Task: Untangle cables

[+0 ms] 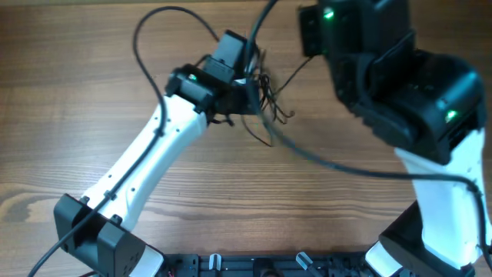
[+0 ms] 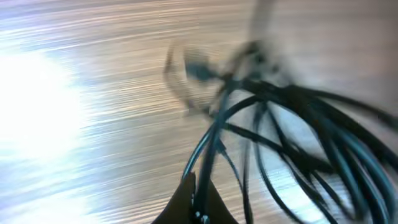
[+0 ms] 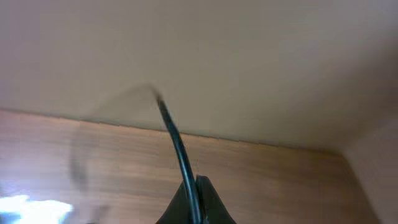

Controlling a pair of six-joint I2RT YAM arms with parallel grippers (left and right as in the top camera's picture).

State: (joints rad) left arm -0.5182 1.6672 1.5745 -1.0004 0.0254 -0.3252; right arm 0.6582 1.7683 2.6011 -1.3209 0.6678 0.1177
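The desk [image 1: 92, 92] is a pale brown wood-grain top with long streaks running side to side. In the overhead view a dark strip [image 1: 254, 265] fitted with small pale clips lies along its near edge. In the left wrist view the grain is blurred and a bright white glare [image 2: 31, 106] washes out its left part, while in the right wrist view a plain beige wall [image 3: 249, 56] rises behind the desk's far edge, meeting it in a straight line.

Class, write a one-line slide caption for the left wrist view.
Left wrist view: a motion-blurred tangle of black cables looping above the wooden table.
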